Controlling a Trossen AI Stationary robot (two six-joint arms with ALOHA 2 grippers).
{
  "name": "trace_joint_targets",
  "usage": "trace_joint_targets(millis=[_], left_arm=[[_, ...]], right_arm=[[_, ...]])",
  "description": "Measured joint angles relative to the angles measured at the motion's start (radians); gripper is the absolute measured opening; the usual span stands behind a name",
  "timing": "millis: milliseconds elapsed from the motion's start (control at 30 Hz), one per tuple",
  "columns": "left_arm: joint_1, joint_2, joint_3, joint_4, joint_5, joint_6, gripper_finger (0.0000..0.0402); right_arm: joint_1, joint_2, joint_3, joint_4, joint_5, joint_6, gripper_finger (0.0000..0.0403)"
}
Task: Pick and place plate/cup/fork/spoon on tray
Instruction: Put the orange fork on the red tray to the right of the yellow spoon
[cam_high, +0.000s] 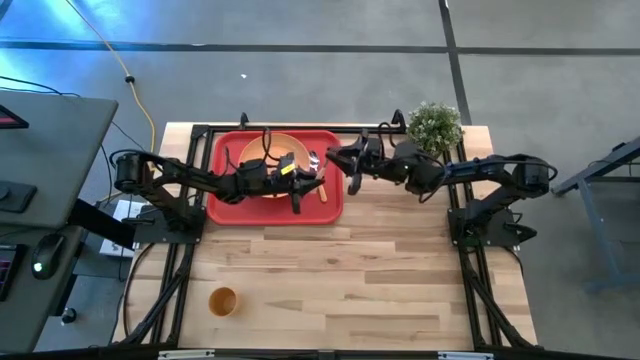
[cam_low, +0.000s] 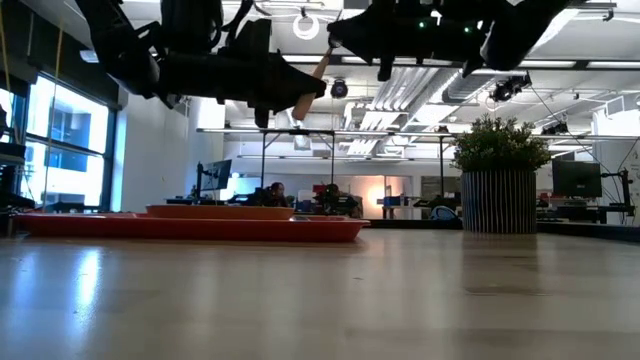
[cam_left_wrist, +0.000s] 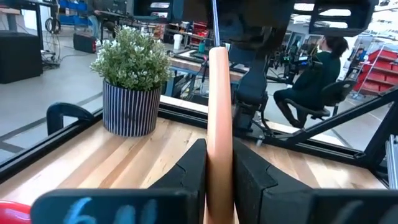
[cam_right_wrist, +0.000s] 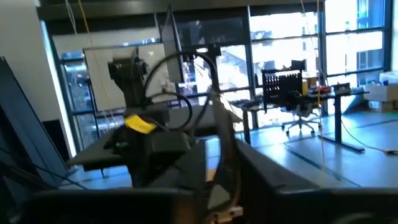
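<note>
The red tray (cam_high: 225, 215) lies at the table's far left, with the orange plate (cam_high: 270, 155) resting flat on it. The fork (cam_high: 322, 187), with a salmon-orange handle, is up in the air over the tray's right end, slanting up toward the right arm in the low view (cam_low: 308, 90). My left gripper (cam_left_wrist: 219, 149) is shut on its handle. My right gripper (cam_right_wrist: 221, 162) is closing on its silver metal end. The orange-yellow cup (cam_high: 222, 300) stands on the bare table at the near left. The spoon lies on the tray, right of the plate. My left gripper pinches the fork's salmon handle (cam_left_wrist: 219, 130) between its two fingers, coming from the table's left. The handle runs out past the fingertips toward the right arm, lifted clear of the tray. My right gripper has the fork's thin metal end (cam_right_wrist: 222, 134) between its two fingers, coming from the table's right. The metal shows edge-on, so I cannot see the tines.
A potted plant (cam_high: 435, 125) in a striped pot stands at the far right corner, close behind the right arm. The near half of the wooden table holds only the cup. People sit at desks in the room beyond.
</note>
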Motion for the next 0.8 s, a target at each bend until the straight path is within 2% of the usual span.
trace_joint_targets(millis=[67, 200, 333, 400, 467, 533, 633, 700, 800], left_arm=[[0.0, 0.0, 0.0, -0.004, 0.0, 0.001, 0.004], [-0.001, 0.0, 0.0, -0.039, -0.012, 0.07, 0.0058], [0.0, 0.0, 0.0, -0.118, -0.051, 0.128, 0.0093], [0.0, -0.002, 0.0, -0.162, -0.107, 0.146, 0.0113], [0.002, -0.01, 0.002, -0.197, -0.212, 0.149, 0.0135], [0.002, -0.016, 0.001, -0.243, -0.339, 0.139, 0.0155], [0.003, -0.028, 0.001, -0.303, -0.493, 0.126, 0.0177], [0.009, -0.03, 0.001, -0.341, -0.519, 0.123, 0.0183], [0.02, -0.041, 0.002, -0.375, -0.518, 0.106, 0.0185]], right_arm=[[-0.001, 0.0, 0.001, -0.023, -0.001, -0.017, 0.0023], [-0.021, -0.001, 0.036, -0.129, -0.005, 0.0, 0.0007], [-0.075, 0.005, 0.181, -0.511, -0.015, -0.009, 0.0004], [-0.105, 0.024, 0.269, -0.726, -0.003, -0.042, 0.0002], [-0.143, 0.06, 0.349, -0.896, -0.006, -0.047, 0.0001], [-0.189, 0.1, 0.416, -1.014, -0.062, -0.047, 0.0001], [-0.254, 0.196, 0.473, -1.041, -0.207, 0.001, 0.0001], [-0.292, 0.275, 0.496, -1.039, -0.297, 0.042, 0.0001], [-0.332, 0.378, 0.533, -1.005, -0.368, 0.091, 0.0001]])
